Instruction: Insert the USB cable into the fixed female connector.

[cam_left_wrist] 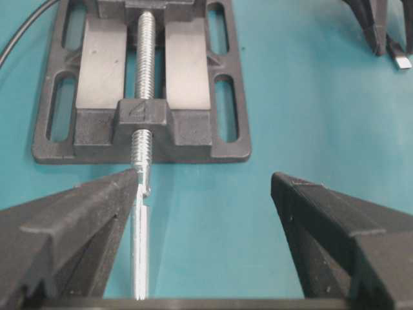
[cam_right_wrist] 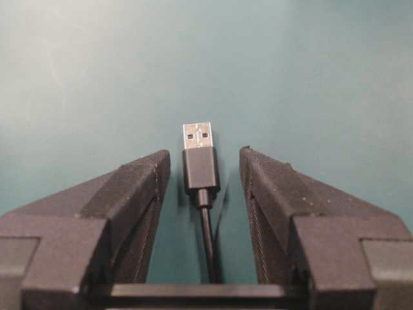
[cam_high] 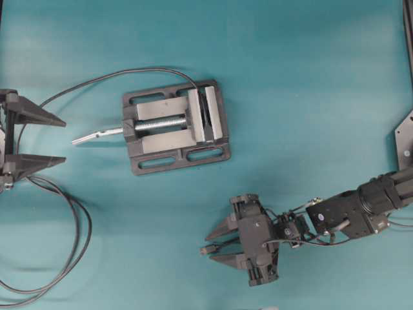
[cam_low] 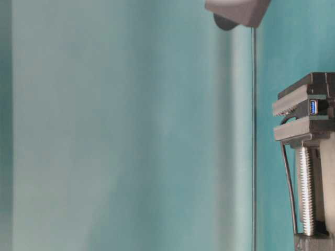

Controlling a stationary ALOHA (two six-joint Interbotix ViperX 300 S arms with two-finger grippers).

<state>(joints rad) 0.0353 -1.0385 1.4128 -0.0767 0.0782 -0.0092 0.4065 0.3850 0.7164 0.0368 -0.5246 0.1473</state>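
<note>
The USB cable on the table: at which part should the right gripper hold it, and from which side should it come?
Probably the black plug housing of the USB cable, not the thin cord or the metal tip. It lies flat on the table between the fingers of the right gripper, which straddle it without touching, so come from above and close on its two long flat sides, leaving the tip free.

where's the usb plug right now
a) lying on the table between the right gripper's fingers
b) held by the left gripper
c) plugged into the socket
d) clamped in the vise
a: in the right wrist view the USB cable lies between the right gripper fingers with gaps either side.
</note>
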